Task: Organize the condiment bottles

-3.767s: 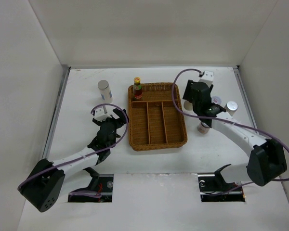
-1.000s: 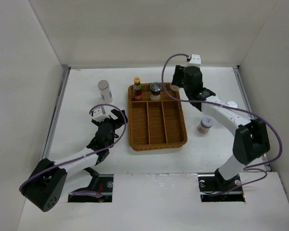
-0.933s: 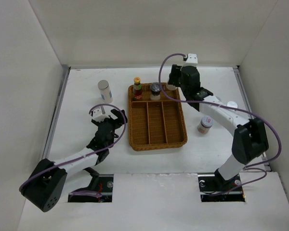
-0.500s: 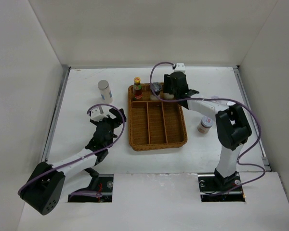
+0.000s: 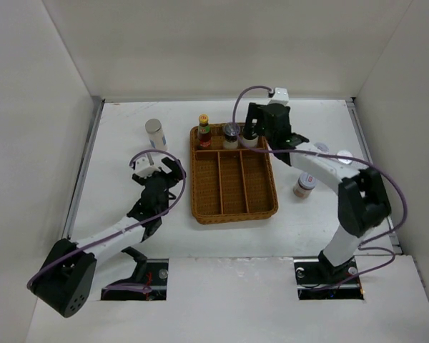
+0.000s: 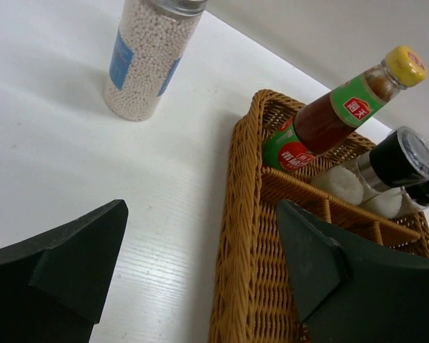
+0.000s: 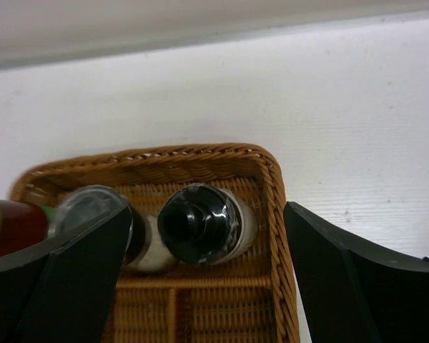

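Observation:
The brown wicker tray [image 5: 232, 204] lies mid-table. In its back compartment stand a red sauce bottle with a yellow cap [image 5: 204, 128], a grey-lidded jar [image 5: 231, 133] and a black-capped jar [image 5: 249, 141]. My right gripper [image 5: 249, 131] hovers open over the black-capped jar [image 7: 200, 223], jaws wide on either side and not touching it. My left gripper [image 5: 169, 170] is open and empty just left of the tray. A silver-lidded jar of white beads [image 5: 154, 134] stands on the table, seen ahead in the left wrist view [image 6: 151, 61].
Right of the tray stand a red-labelled jar [image 5: 304, 186], a white-lidded jar [image 5: 344, 156] and another jar [image 5: 320, 148] partly hidden by my right arm. White walls enclose the table on three sides. The tray's three long front compartments [image 5: 232, 179] hold nothing.
My right arm swung from the jars at the right to the tray's back compartment, set the black-capped jar beside the grey-lidded one and opened. My left gripper crept slightly forward.

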Tool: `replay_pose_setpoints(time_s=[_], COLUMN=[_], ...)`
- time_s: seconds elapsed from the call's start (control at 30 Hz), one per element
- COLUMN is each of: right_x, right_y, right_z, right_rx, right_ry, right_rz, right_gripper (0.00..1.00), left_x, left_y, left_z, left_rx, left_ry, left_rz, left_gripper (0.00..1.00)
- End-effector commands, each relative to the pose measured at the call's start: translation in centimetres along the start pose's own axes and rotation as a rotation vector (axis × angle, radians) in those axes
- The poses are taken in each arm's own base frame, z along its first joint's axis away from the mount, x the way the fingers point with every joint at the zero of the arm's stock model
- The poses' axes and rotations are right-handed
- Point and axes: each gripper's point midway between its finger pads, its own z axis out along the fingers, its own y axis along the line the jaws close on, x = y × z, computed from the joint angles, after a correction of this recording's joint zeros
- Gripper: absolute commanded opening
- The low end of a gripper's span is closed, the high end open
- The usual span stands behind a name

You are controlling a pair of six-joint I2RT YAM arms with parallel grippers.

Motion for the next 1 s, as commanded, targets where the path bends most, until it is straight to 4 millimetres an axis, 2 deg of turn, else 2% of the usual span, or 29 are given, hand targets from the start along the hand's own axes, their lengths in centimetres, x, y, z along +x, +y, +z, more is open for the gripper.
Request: replay_pose_setpoints(time_s=[0.0, 0.13, 0.23, 0.37, 0.47, 0.6, 0.7, 0.9, 0.97], right_x=[-6.7, -5.6, -3.3, 0.5, 2.8, 4.3, 4.4, 6.2, 6.4], right_y=[-0.9, -3.6, -2.7, -1.3, -1.0, -1.0, -0.4, 2.2, 2.4], right_z=[-4.7, -9.3, -12.2, -15.8, -17.8, -18.9, -19.0, -19.1, -19.0], right_rx=[-0.005, 0.02, -0.057, -0.15, -0.212, -0.249, -0.275, -0.357, -0.354], right_ry=[-0.176, -0.243, -0.23, -0.197, -0.189, -0.184, -0.188, -0.135, -0.131], right_rz=[0.137, 0.249, 0.296, 0.296, 0.293, 0.262, 0.269, 0.238, 0.228], right_gripper=[0.95, 0.96, 0.97, 0.99, 1.0, 1.0, 1.0, 1.0, 1.0], left_x=[-3.1, -6.3, -7.6, -7.1, -6.6, -7.5, -6.9, -6.8, -6.6], left_y=[-2.1, -2.3, -1.2, 1.0, 1.3, 0.4, 0.3, 2.1, 2.9], left_z=[0.4, 1.2, 2.9, 6.2, 8.4, 10.2, 12.2, 14.9, 15.7], left_rx=[-0.008, -0.099, -0.209, -0.319, -0.329, -0.326, -0.332, -0.404, -0.418], left_ry=[-0.056, -0.064, -0.03, 0.036, 0.069, 0.059, 0.099, 0.111, 0.124], left_rz=[0.0, 0.055, 0.117, 0.172, 0.196, 0.219, 0.282, 0.313, 0.318], left_gripper=[0.84, 0.87, 0.89, 0.89, 0.88, 0.89, 0.89, 0.89, 0.88])
